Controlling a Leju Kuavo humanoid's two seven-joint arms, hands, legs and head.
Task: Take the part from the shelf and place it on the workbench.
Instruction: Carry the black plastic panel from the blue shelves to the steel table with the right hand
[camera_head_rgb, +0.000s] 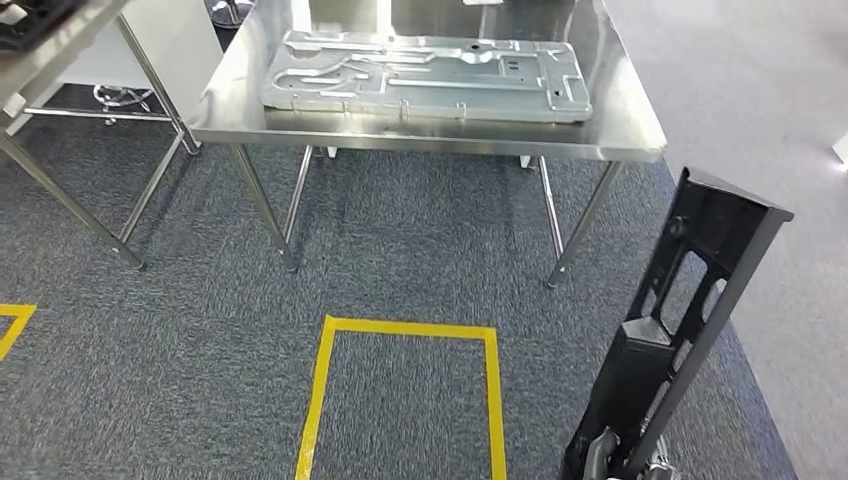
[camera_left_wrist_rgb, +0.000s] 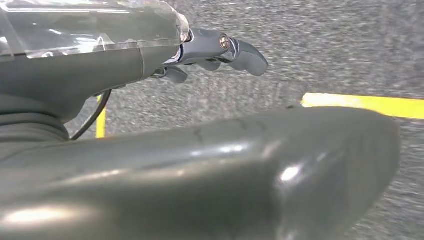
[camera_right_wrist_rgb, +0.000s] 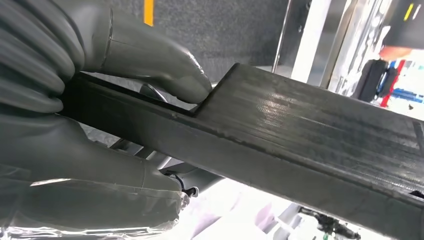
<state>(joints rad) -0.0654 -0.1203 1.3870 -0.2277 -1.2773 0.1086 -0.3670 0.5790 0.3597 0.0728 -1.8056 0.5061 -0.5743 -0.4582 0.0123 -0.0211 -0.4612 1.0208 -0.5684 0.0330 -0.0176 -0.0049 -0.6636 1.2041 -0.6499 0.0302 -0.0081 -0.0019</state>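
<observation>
- The part (camera_head_rgb: 690, 310) is a long black frame-like piece with cut-out windows and a boxy block near its lower end; it stands nearly upright at the lower right of the head view, leaning a little, its top corner at mid-height of the frame and right beside the bench's front right corner.
- The right hand (camera_right_wrist_rgb: 75, 125) holds it at the lower end; in the right wrist view the thick thumb presses on one face of a flat dark bar and the other fingers (camera_right_wrist_rgb: 100, 175) wrap beneath, so the bar is clamped between them.
- The left hand (camera_left_wrist_rgb: 215, 52) hangs over grey carpet by a yellow floor line (camera_left_wrist_rgb: 365, 104); its fingers look loosely curled with nothing in them, though I cannot tell how far they are closed.
- Handling, as a judgement: the piece looks rigid, moulded or layered plastic with a faintly ridged matte face, so it should not flex or slip readily; being held at one end, its length will lever against the grasp and may swing; a hold nearer the middle, or on the solid block, would steady it.
- The steel bench in the upper middle of the head view already carries a large pressed metal panel (camera_head_rgb: 425, 75); bare steel shows along its front and right edges, the likelier landing place.
</observation>
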